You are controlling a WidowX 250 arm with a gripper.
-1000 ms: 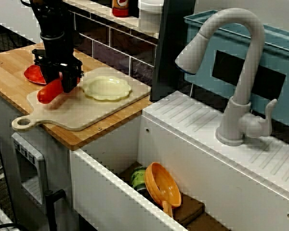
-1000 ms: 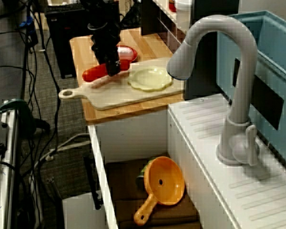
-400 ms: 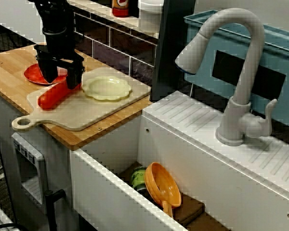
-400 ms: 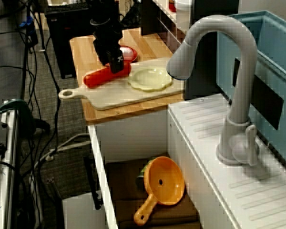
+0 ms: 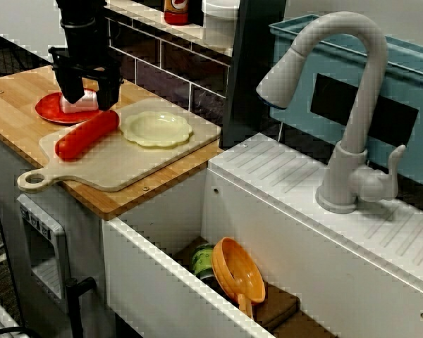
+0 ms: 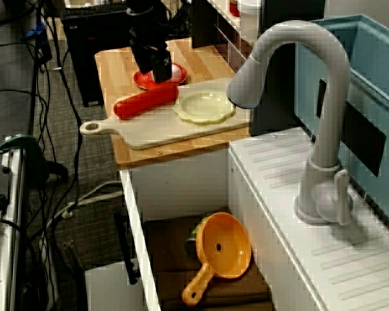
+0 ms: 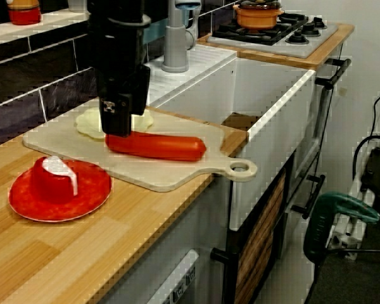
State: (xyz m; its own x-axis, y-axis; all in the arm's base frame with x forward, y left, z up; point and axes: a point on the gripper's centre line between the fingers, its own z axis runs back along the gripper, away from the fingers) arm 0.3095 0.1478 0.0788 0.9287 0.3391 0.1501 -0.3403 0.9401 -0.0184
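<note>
The black two-fingered gripper (image 5: 90,95) hangs spread and empty just above the far end of the long red sausage (image 5: 87,134). The sausage lies on the pale wooden handled cutting board (image 5: 127,169), at nine o'clock of the pale yellow scalloped dish (image 5: 157,128) (seen facing the faucet). Being round, the sausage may roll if nudged, and a finger could clip the small red cup (image 5: 81,103) at eleven o'clock.

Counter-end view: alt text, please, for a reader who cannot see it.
A black gripper hangs near one end of a red sausage lying on a cutting board. A red plate with a red cup sits nearer on the wooden counter; a white sink lies beyond.
</note>
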